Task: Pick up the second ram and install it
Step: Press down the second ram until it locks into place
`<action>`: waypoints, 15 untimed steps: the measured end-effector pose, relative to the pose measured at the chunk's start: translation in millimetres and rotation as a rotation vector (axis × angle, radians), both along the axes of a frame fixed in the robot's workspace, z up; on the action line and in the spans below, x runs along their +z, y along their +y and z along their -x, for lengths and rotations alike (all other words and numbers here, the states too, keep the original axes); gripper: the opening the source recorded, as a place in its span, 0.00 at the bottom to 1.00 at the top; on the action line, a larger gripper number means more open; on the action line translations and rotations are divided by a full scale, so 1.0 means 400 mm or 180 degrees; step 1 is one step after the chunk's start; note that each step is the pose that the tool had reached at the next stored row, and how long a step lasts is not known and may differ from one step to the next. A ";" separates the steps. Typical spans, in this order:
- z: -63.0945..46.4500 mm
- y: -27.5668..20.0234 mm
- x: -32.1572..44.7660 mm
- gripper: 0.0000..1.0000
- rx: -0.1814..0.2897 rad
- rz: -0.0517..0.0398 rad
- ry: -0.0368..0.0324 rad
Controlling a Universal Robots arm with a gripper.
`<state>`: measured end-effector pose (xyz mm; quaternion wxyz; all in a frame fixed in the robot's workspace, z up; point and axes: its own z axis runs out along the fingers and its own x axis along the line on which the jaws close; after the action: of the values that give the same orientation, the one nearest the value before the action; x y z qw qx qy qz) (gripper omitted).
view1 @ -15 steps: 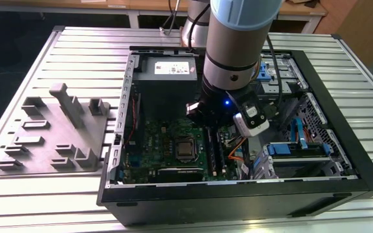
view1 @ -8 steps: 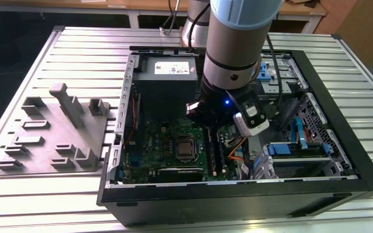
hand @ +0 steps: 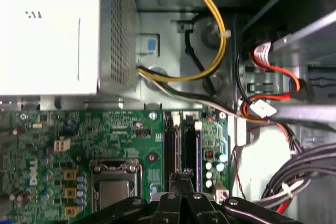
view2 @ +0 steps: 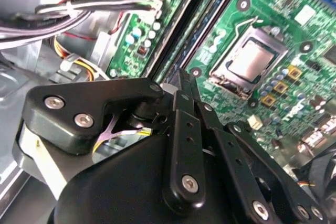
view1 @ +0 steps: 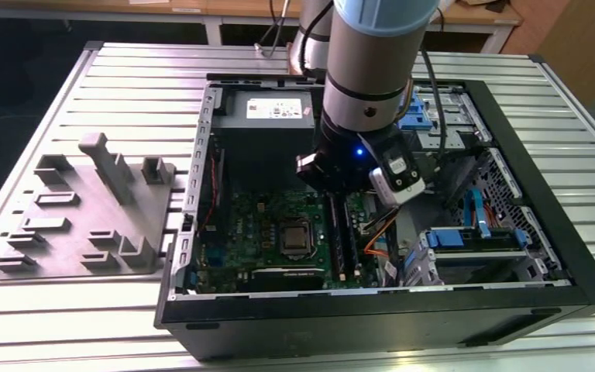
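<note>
My gripper (view1: 331, 195) is low inside the open computer case, over the green motherboard (view1: 266, 217). In both wrist views its thin black fingertips (hand: 181, 173) (view2: 184, 80) are pressed together and stand right over the two long black memory slots (hand: 180, 140) (view2: 202, 19), beside the CPU socket (hand: 114, 182) (view2: 254, 59). Nothing shows between the fingertips. I cannot tell the second ram apart from the dark slot rails under them. In the exterior view the slots (view1: 341, 240) run toward the case's front edge below the gripper.
A grey moulded fixture tray (view1: 86, 217) lies on the slatted table at the exterior view's left. Inside the case are the power supply (view1: 266, 108), cable bundles (hand: 210, 45) and blue drive bays (view1: 473, 232). The black case wall (view1: 380, 314) borders the front.
</note>
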<state>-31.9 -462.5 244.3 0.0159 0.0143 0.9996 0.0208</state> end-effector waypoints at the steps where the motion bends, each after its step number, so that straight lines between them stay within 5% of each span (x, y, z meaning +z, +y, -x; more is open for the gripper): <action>1: 0.000 0.007 0.000 0.07 0.0000 0.0000 0.0000; 3: 0.000 0.016 0.000 0.07 -0.0001 0.0001 0.0000; 15: 0.000 0.026 -0.003 0.07 -0.0001 -0.0007 0.0000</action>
<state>-31.8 -452.1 243.3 0.0158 0.0144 0.9995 0.0219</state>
